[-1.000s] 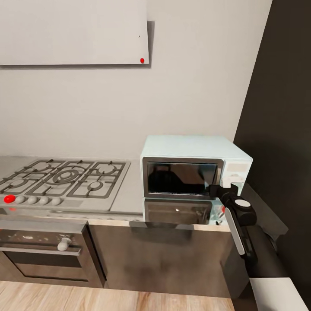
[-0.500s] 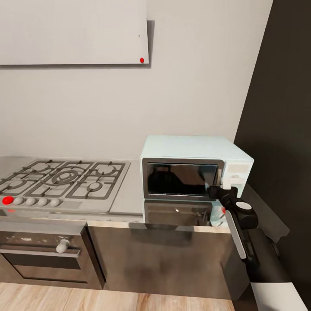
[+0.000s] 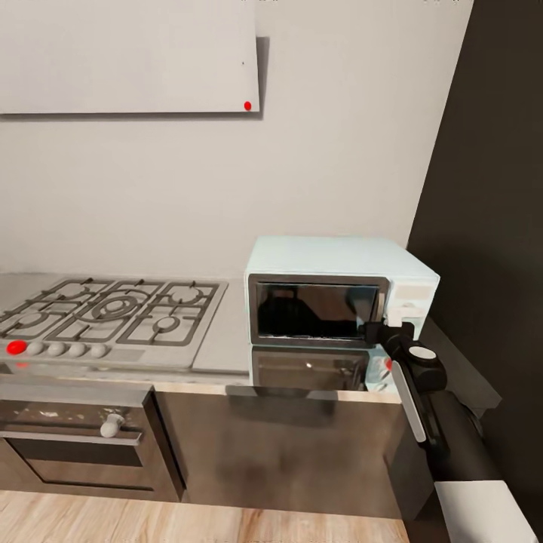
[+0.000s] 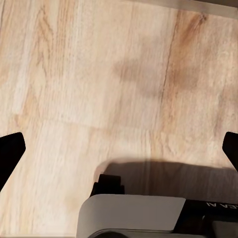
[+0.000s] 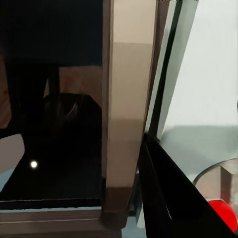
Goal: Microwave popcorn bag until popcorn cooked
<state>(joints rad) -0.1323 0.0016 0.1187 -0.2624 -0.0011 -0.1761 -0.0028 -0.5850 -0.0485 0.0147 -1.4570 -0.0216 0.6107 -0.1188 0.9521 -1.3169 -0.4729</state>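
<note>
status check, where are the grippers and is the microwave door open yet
Right gripper at the microwave door's right edge, grip unclear. Left gripper open over wood floor. Door looks shut. Nothing blocking.

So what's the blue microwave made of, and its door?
The microwave looks like painted metal or plastic: smooth, matte, pale mint. Its door seems dark glass in a silvery frame, since it mirrors the room. These are simulator renders, so that's a guess.

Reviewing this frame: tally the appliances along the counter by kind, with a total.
Microwave: 1
Gas hob: 1
Oven, below the hob: 1
Total: 3
The right hand sits at the microwave's door edge.
</note>
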